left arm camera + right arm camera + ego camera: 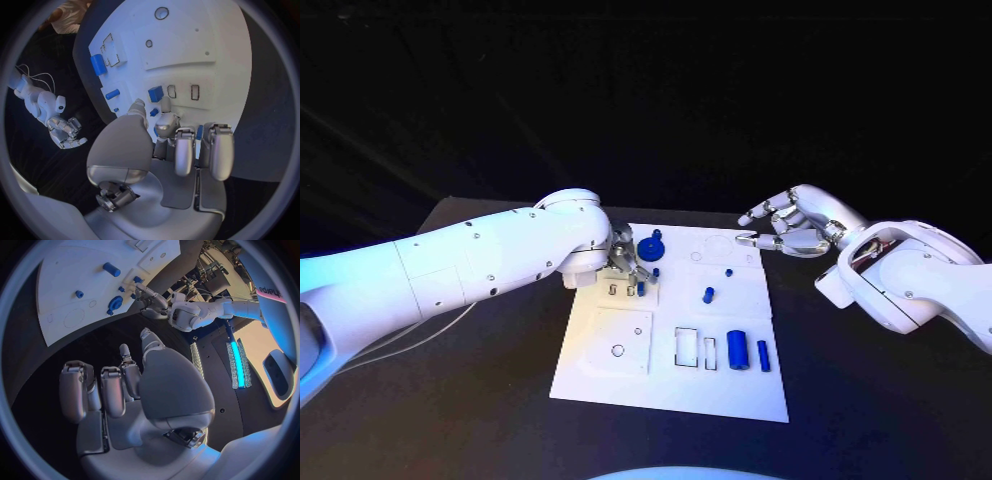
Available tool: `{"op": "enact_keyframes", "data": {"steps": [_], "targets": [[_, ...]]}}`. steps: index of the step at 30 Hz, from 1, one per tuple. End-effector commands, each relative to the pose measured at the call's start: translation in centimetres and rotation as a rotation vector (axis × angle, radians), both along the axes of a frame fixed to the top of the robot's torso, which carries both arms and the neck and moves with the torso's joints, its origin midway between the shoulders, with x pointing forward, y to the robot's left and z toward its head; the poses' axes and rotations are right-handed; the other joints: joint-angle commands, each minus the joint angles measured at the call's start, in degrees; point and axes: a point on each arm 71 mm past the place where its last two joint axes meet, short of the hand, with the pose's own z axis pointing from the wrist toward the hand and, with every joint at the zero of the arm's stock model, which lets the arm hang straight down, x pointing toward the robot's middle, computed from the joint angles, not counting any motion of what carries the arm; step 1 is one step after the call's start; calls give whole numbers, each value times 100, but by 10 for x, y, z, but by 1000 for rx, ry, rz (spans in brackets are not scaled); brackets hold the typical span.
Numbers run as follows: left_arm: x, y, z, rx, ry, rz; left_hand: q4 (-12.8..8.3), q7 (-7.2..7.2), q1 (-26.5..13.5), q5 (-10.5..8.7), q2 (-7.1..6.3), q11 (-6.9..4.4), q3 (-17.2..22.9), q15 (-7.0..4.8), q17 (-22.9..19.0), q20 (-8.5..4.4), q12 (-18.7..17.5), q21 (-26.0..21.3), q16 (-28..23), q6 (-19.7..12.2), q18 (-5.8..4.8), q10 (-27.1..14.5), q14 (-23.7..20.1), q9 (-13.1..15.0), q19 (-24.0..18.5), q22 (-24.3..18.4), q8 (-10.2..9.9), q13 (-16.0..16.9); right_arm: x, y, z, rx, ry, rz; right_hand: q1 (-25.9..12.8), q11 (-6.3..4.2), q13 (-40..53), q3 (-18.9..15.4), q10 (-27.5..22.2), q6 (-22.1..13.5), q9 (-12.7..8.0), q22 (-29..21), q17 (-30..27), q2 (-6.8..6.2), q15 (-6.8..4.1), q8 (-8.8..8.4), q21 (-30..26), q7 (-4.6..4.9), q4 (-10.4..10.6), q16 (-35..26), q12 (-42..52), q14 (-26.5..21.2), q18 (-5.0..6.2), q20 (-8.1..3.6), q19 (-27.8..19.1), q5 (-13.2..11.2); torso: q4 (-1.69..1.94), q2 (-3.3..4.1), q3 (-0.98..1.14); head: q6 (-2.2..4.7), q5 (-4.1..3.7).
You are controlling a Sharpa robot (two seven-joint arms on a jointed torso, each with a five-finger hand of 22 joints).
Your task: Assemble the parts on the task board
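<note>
Blue parts point(737, 349) on a white task board point(733, 392), black table point(473, 400), seemingly plain.

Flat black matte table point(877, 400): spans the near and middle ground of the head view, far edge straight, far left corner visible. Also seen as dark surface in the left wrist view point(265, 100) and the right wrist view point(37, 390).

Thin pale cable point(437, 328): laid slack on the table's left side, running obliquely toward the left edge. Another fine looped wire in the left wrist view point(34, 75).

Left robot hand point(626, 262) crowding blue parts point(652, 246), bare task board point(733, 392) near edge
</note>
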Motion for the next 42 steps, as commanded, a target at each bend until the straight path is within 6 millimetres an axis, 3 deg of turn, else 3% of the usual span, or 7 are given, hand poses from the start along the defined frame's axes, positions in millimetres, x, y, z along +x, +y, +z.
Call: {"op": "enact_keyframes", "data": {"steps": [1, 32, 39, 42], "targets": [[-1, -3, 0, 18, 17, -24, -18, -1, -9, -19, 52, 2, -16, -15, 1508, -9, 4, 39, 14, -63, -60, -42, 602, 20, 535, 1389, 38, 12, 0, 1, -1, -5, 4, 4, -49, -19, 329, -30, -5, 15, 7, 873, 846, -14, -26, 20, -20, 3, 7, -27, -29, 418, 89, -30, -12, 19, 2, 0, 5, -13, 15], [-1, -8, -3, 22, 32, -44, -37, -4, 349, -17, 184, -1, 67, -14, 1508, 1, 43, 54, 14, -153, -68, -54, 602, 251, 557, 1428, 132, 72, 1, 4, -3, -13, 16, 13, -31, -26, 332, -27, 1, 28, 13, 857, 838, 25, -30, 33, -46, -3, 7, -35, -25, 416, 94, -35, -25, 44, -1, 9, 18, -71, -15], [-1, -9, -3, 18, 33, -43, -50, -19, 604, -8, 400, -15, 240, -26, 1508, -2, 21, 54, 14, -205, -68, -71, 602, 355, 556, 1428, 158, 63, 1, 4, -3, -14, 17, 14, -20, -28, 334, -24, 4, 28, 14, 857, 835, 37, -32, 36, -49, -4, 3, -37, -23, 416, 94, -37, -24, 56, -2, 7, 17, -70, -18], [-1, -9, -3, 3, 46, -38, -144, -48, 945, 14, 526, -42, 469, -49, 1508, -11, -21, 55, 14, -254, -68, -97, 602, 412, 557, 1431, 160, 37, 2, 5, -3, -14, 18, 15, 35, -32, 324, -21, 3, 19, 17, 850, 837, 65, -39, 44, -69, -6, -16, -42, -31, 419, 96, -47, -25, 333, 2, 8, 13, -73, -26]]}}
